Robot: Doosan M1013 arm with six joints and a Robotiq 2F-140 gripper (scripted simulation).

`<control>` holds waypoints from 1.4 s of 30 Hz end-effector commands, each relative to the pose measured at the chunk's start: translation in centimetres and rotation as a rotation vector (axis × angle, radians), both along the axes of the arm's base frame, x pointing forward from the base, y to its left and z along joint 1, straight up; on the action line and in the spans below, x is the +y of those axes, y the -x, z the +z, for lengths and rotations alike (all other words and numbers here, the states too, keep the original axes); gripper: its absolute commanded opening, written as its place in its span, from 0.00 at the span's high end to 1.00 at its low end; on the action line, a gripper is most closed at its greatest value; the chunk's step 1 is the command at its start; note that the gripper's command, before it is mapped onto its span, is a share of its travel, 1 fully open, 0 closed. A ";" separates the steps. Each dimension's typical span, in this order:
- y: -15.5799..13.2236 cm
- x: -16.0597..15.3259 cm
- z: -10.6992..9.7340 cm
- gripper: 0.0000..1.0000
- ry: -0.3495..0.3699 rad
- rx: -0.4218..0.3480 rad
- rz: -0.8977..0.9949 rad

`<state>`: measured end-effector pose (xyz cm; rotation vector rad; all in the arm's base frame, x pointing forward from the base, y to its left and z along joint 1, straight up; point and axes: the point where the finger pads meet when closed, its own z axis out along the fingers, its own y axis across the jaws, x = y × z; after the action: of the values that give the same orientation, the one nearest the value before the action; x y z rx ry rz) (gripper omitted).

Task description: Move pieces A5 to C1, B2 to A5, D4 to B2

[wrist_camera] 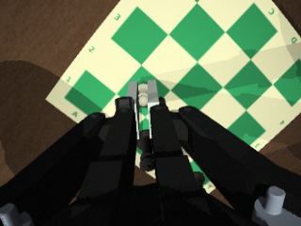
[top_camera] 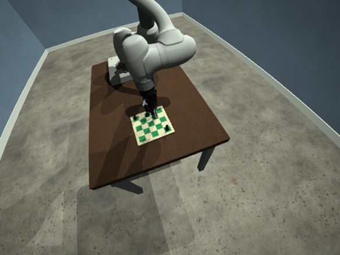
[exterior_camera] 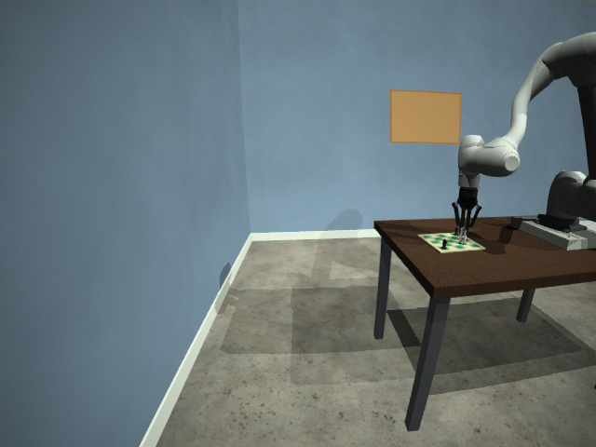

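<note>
The green and cream chessboard lies on the brown table and also shows in the side view and the wrist view. My gripper stands upright, low over the far part of the board. In the wrist view its fingers are over square B2, shut on a small pale piece whose top shows between the tips. Other black pieces stand at the far left corner, next to the gripper and near the right edge.
The arm's grey base plate sits on the far end of the table. An orange panel hangs on the back wall.
</note>
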<state>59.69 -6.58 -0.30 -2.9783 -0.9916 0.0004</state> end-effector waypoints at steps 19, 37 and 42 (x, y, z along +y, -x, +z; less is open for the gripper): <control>0.0 0.0 0.0 0.80 0.000 0.000 0.000; 0.0 0.0 1.0 0.80 0.000 0.000 0.000; 0.0 0.0 2.2 0.80 0.000 0.000 0.000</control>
<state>59.70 -6.58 1.82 -2.9783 -0.9916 0.0004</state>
